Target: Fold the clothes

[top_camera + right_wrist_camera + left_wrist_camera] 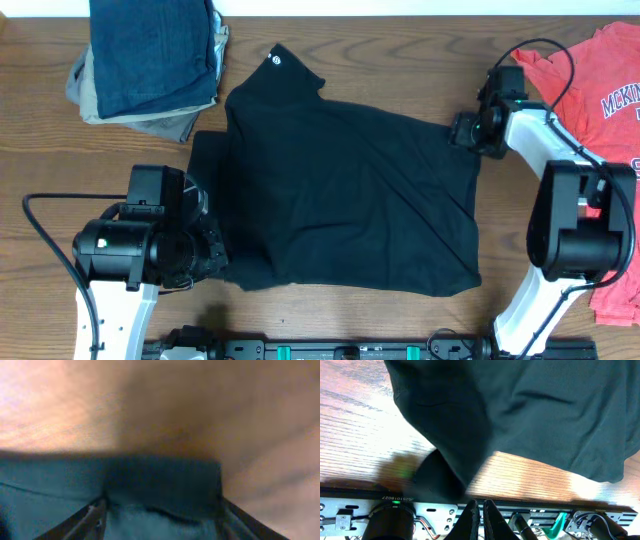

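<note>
Wooden tabletop [400, 45] carries the black T-shirt [350, 190] across its middle. The left tool [480, 510] is pinched narrow at the shirt's near-left corner; whether cloth is caught I cannot tell. The right tool [162, 515] stands wide, straddling the shirt's far-right edge. A coral-red T-shirt [600, 90] lies at the right edge, and a stack of folded garments [150, 50] sits at the far-left corner.

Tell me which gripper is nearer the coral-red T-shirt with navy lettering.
Right. The right gripper sits at the large black T-shirt's right edge, just left of the coral-red T-shirt; the left gripper is across that black garment, at its lower-left corner.
</note>
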Tool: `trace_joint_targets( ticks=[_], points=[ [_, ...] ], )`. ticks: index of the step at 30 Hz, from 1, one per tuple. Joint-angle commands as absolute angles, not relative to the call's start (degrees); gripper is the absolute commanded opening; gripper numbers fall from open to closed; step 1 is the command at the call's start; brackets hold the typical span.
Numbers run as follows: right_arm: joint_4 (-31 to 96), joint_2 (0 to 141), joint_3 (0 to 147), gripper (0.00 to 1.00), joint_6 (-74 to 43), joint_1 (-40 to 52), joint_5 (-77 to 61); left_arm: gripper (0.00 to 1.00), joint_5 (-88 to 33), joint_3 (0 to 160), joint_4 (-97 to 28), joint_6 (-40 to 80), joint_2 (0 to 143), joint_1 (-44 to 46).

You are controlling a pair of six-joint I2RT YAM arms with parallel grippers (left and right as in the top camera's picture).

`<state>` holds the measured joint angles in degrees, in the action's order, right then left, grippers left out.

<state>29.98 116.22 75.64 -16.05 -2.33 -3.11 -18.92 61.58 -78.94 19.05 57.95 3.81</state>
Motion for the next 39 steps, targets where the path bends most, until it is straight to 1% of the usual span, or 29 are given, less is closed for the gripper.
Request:
trace_joint_targets(
  ticks=[1, 6, 7, 11, 21, 26, 28, 30, 33, 36, 39],
  points=[
    [28.8, 118.8, 76.3, 0.60, -15.4, -2.7, -3.4, 0.07, -18.4, 61.3, -78.7, 18.0, 57.6, 3.7],
    [27.1, 119.0, 76.3, 0.53, -15.4, -2.7, -3.7, 0.08, -18.4, 61.3, -77.8, 18.0, 57.6, 3.7],
    [27.0, 119.0, 76.3, 0.50, -15.4, -2.7, -3.7, 0.11, -18.4, 61.3, -77.6, 18.0, 57.6, 3.7],
    [26.8, 119.0, 76.3, 0.40, -15.3, -2.6, -4.4, 0.13, -18.4, 61.3, -77.2, 18.0, 57.6, 3.7],
    [26.2, 119.0, 76.3, 0.32, -15.4, -2.6, -6.5, 0.14, -18.4, 61.3, -77.1, 18.0, 57.6, 3.7],
    [26.4, 118.9, 76.4, 0.25, -15.4, -2.6, -8.1, 0.15, -18.4, 61.3, -77.0, 18.0, 57.6, 3.7],
    [26.6, 118.9, 76.8, 0.22, -15.9, -2.6, -8.4, 0.17, -18.4, 61.3, -77.0, 18.0, 57.6, 3.7],
    [27.2, 118.9, 77.4, 0.19, -16.3, -2.6, -8.5, 0.17, -18.4, 61.3, -77.0, 18.1, 57.6, 3.7],
    [29.5, 118.9, 79.2, 0.09, -16.7, -2.7, -8.4, 0.17, -18.4, 61.3, -77.0, 18.1, 57.6, 3.7],
    [32.4, 118.9, 81.6, 0.03, -16.8, -2.9, -8.4, 0.17, -18.4, 61.3, -76.9, 18.0, 57.6, 3.7],
    [35.2, 118.9, 84.0, 0.01, -17.8, -3.2, -8.4, 0.17, -18.4, 61.3, -76.7, 18.0, 57.6, 3.7]
  ],
)
